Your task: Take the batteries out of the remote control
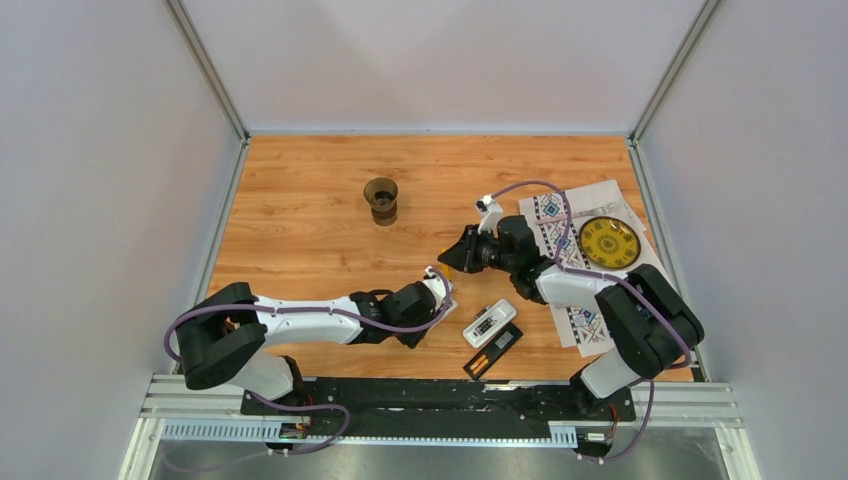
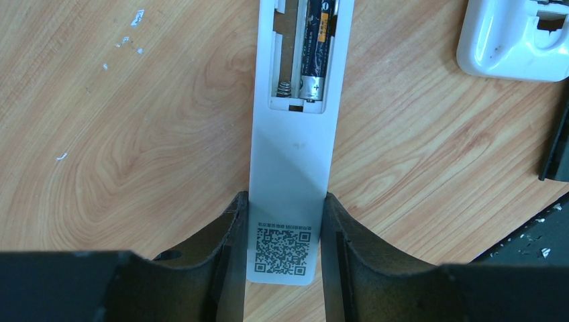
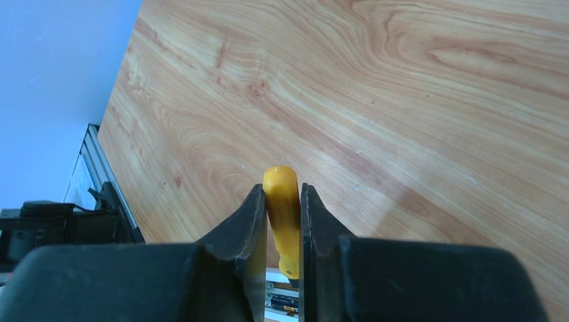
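Table [image 1: 300, 200], left end effector [image 2: 284, 204] grips remote [image 2: 292, 154], battery [image 2: 315, 54] inside, right end effector [image 3: 282, 201] grips screwdriver [image 3: 280, 178]

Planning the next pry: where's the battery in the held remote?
Left wrist view: the battery lies in the right slot of the remote's open compartment, beside the empty spring slot.
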`<state>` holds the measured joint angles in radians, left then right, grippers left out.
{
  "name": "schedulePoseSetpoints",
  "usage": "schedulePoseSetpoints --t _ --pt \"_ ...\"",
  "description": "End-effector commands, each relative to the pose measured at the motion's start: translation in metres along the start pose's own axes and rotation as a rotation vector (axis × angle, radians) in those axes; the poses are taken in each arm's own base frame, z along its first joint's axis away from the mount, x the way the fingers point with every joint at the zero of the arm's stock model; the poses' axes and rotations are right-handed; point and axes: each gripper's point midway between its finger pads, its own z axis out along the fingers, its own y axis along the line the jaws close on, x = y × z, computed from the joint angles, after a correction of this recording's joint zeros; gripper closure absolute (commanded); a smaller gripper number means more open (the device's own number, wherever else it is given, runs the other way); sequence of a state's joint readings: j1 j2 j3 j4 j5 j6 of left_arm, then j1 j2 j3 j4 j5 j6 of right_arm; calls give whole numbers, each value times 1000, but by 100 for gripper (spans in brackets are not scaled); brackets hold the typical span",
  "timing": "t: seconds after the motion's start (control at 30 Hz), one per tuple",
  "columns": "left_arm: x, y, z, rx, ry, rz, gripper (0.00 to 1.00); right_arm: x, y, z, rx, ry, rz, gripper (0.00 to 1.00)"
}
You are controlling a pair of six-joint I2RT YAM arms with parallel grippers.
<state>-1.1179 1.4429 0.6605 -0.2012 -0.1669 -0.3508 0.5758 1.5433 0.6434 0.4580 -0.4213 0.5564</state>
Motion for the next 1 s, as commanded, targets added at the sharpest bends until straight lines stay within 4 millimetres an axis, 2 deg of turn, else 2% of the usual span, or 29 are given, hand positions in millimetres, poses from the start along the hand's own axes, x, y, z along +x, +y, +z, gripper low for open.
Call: schedulePoseSetpoints --t 0.0,0.17,0.43,0.87,0.97 --pt "29 3 4 -18 105 -23 100 41 22 -11 -51 137 250 100" --pt "30 3 5 -21 106 -25 100 38 12 -19 5 54 302 100" --pt "28 2 8 -19 106 -29 100 31 12 -26 13 -15 357 100" --pt "28 3 8 -26 109 -33 100 19 33 -24 -106 -44 431 100" --pt "29 3 8 -28 110 -32 100 17 33 -24 -98 -50 419 100"
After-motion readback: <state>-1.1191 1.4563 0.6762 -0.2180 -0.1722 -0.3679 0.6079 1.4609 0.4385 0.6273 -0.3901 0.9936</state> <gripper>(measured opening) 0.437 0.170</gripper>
